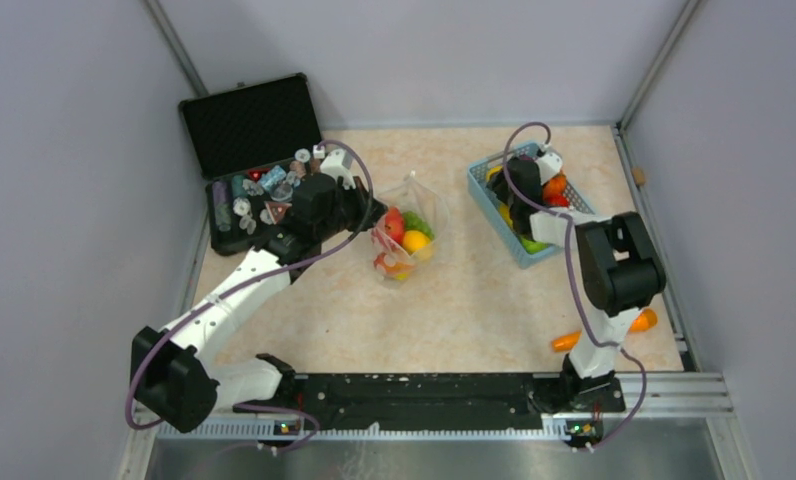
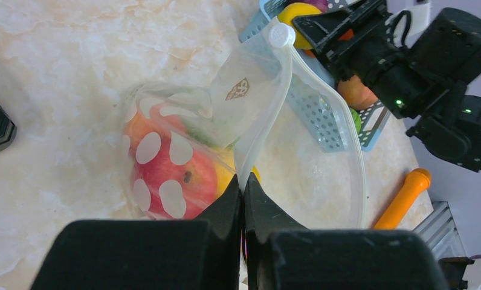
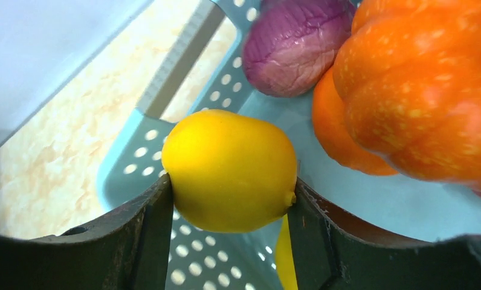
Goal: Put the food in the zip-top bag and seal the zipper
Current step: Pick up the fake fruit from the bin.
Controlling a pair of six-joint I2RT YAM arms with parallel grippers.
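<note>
The clear dotted zip-top bag (image 1: 410, 232) lies mid-table with its mouth held open; it holds a red apple (image 2: 177, 175) and yellow, orange and green pieces. My left gripper (image 2: 244, 186) is shut on the bag's mouth edge, on the white zipper strip (image 2: 268, 115), whose slider (image 2: 281, 35) sits at the far end. My right gripper (image 3: 231, 181) is down in the light-blue basket (image 1: 494, 205), shut on a yellow lemon (image 3: 229, 172). A purple onion (image 3: 298, 45) and an orange pepper (image 3: 419, 90) lie beside it in the basket.
An open black case (image 1: 259, 160) of small trinkets stands at the back left, close behind my left arm. An orange carrot (image 1: 604, 332) lies on the table beside the right arm's base. Grey walls enclose the table.
</note>
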